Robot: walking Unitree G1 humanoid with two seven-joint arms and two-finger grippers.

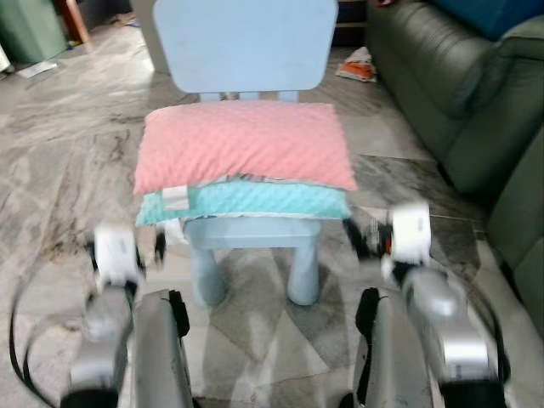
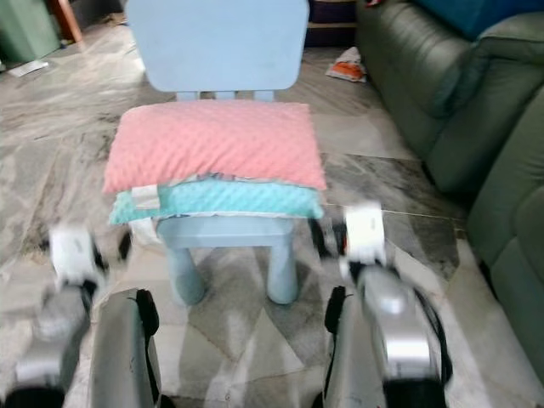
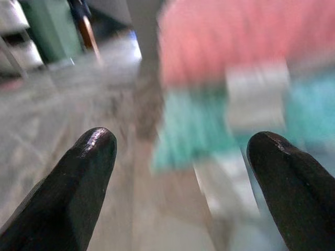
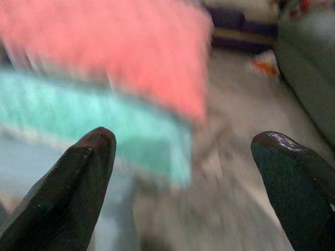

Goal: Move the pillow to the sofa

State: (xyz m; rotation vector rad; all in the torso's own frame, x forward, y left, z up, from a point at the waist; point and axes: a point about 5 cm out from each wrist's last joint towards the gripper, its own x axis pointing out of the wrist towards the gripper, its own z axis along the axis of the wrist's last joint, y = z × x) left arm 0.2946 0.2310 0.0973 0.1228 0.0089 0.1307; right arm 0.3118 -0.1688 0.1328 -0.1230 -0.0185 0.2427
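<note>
Left eye view: pillow lies on the blue chair at 12 o'clock, between and beyond the left gripper and right gripper, both spread wide, empty.

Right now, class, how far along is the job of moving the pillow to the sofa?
Nothing is done yet: the pink pillow lies on the teal pillow on the blue chair. In hand: the left gripper and right gripper are raised, open and empty, at either side of the chair. Left: grasping, lifting and carrying it to the sofa.
</note>
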